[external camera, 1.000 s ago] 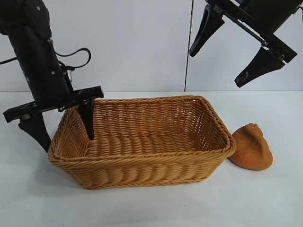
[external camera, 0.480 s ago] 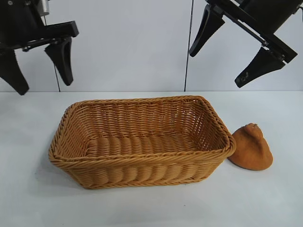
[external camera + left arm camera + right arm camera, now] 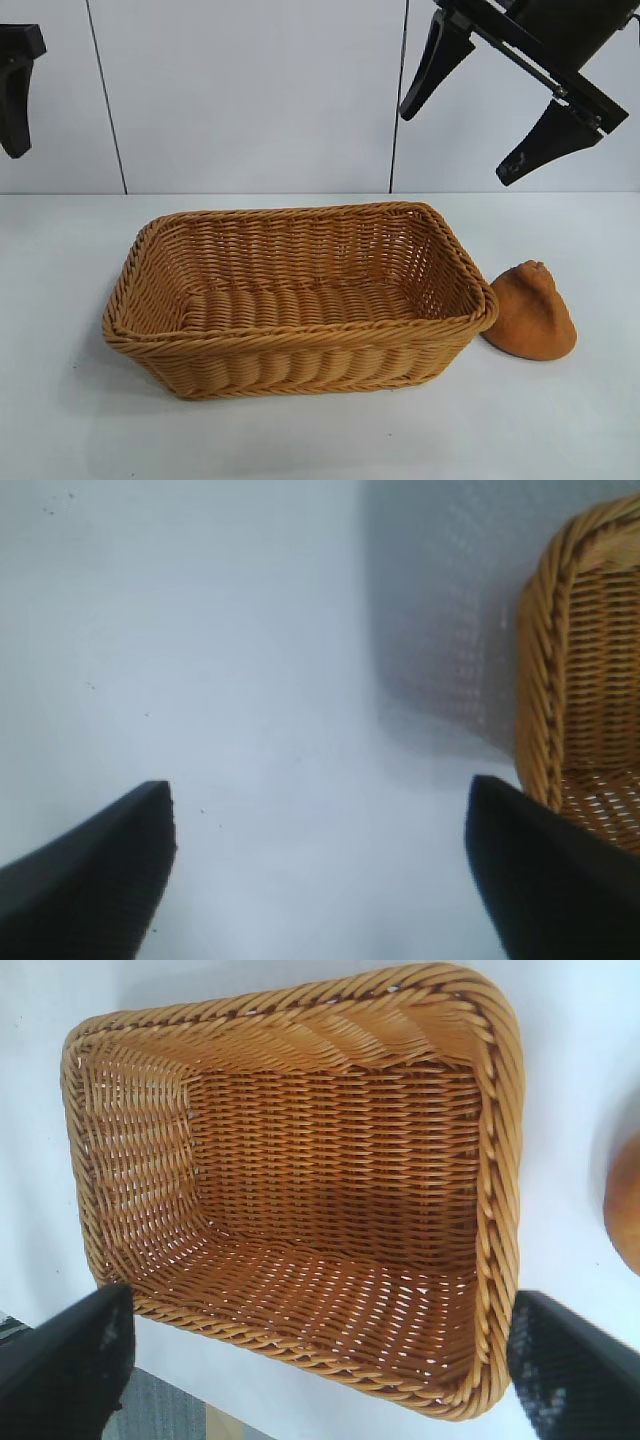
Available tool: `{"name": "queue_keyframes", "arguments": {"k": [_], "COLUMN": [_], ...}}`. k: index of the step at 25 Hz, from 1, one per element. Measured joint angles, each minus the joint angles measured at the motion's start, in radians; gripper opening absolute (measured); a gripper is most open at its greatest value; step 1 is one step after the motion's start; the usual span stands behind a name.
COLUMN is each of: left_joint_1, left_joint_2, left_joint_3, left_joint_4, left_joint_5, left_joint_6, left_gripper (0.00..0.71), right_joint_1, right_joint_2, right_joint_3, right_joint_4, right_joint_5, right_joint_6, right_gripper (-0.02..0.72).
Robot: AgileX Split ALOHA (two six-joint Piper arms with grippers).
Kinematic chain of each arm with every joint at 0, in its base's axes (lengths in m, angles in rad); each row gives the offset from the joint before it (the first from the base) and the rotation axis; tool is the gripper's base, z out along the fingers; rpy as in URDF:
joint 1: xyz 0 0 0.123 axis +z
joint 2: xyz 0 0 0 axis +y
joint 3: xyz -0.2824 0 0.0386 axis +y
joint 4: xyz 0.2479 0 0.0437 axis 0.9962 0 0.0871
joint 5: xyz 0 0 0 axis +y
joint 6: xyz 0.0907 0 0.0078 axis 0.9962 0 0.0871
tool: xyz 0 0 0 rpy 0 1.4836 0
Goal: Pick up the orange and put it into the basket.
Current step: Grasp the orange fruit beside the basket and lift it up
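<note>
While the left gripper is pulling up and away from the basket, jaws released and empty, the orange is sitting on the surface beside the basket's right end. Right gripper is hovering above, spread wide, better placed to pick.

this looks like a robot lab or test room, not a home. a plain white counter runs up to a bare white panelled wall with thin dark seams. two black robot arms hang over it, one at the left edge, one at the upper right. only a wicker basket and one fruit sit there.
</note>
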Motion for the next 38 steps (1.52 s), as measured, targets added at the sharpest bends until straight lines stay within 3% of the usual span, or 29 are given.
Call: {"name": "queue_keyframes", "arguments": {"k": [8,13,17,20,24,30,33,38], "left_joint_1": [0.0,0.0,0.0,0.0,0.0,0.0,0.0,0.0], "left_joint_2": [-0.44,-0.722,-0.923,-1.032,-1.139,-1.241,-1.282,-1.45], "left_joint_3": [0.412,0.646,0.784,0.797,0.824,0.827,0.829,0.829], "left_joint_4": [0.0,0.0,0.0,0.002,0.002,0.002,0.002,0.002], "left_joint_5": [-0.001,-0.101,-0.178,-0.185,-0.157,-0.151,-0.152,-0.152], "left_joint_6": [0.004,0.005,0.005,0.005,0.008,0.016,0.016,0.016], "left_gripper": [0.571,0.571,0.571,0.571,0.571,0.571,0.571,0.571], "right_joint_1": [0.0,0.0,0.0,0.0,0.0,0.0,-0.001,-0.043], "right_joint_2": [0.0,0.0,0.0,0.0,0.0,0.0,0.0,0.0], "right_joint_3": [0.0,0.0,-0.001,-0.024,-0.105,-0.181,-0.181,-0.181], "right_joint_4": [0.0,0.0,0.0,-0.01,-0.122,-0.37,-0.421,-0.428], "right_joint_5": [0.0,0.0,0.001,0.011,0.053,0.082,0.085,0.089], "right_joint_6": [0.0,0.0,-0.005,-0.016,-0.013,0.062,0.075,0.08], "right_gripper": [0.694,0.694,0.694,0.694,0.694,0.694,0.694,0.694]}}
